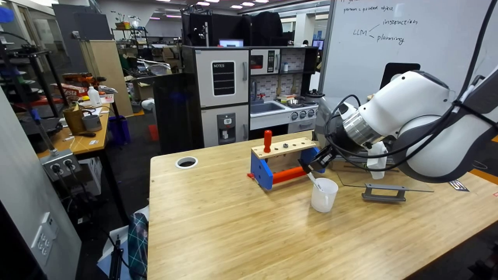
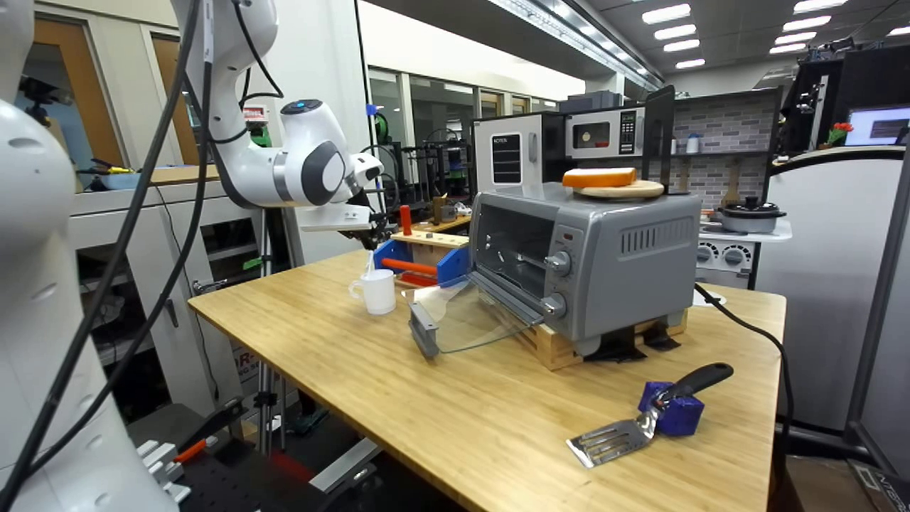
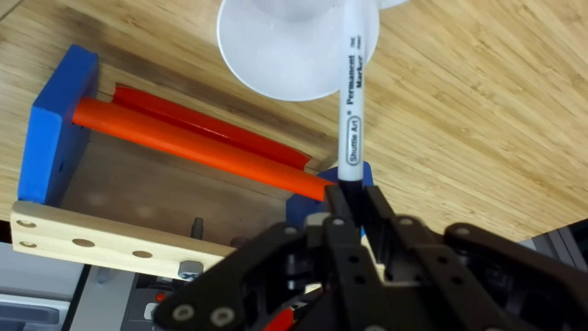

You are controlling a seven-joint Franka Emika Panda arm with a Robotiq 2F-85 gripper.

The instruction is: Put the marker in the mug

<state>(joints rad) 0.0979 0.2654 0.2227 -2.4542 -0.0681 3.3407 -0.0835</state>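
The marker [image 3: 351,105] has a white barrel and a black end. My gripper [image 3: 351,195] is shut on the black end. The marker slants down from the fingertips over the mug [image 3: 275,55], a white cup standing upright on the table. In an exterior view the marker [image 1: 314,181] reaches down to the opening of the mug [image 1: 325,197], with my gripper [image 1: 305,167] above the rim. In an exterior view the marker [image 2: 370,262] passes behind the near rim of the mug [image 2: 379,293]. How deep its lower end sits is unclear.
A red-and-blue toy bench with a wooden top [image 1: 286,147] stands right beside the mug and gripper. A grey toaster oven [image 2: 590,249] has its glass door [image 2: 476,320] open near the mug. A spatula [image 2: 618,437] leans on a purple block [image 2: 679,414] at the table's near end in an exterior view.
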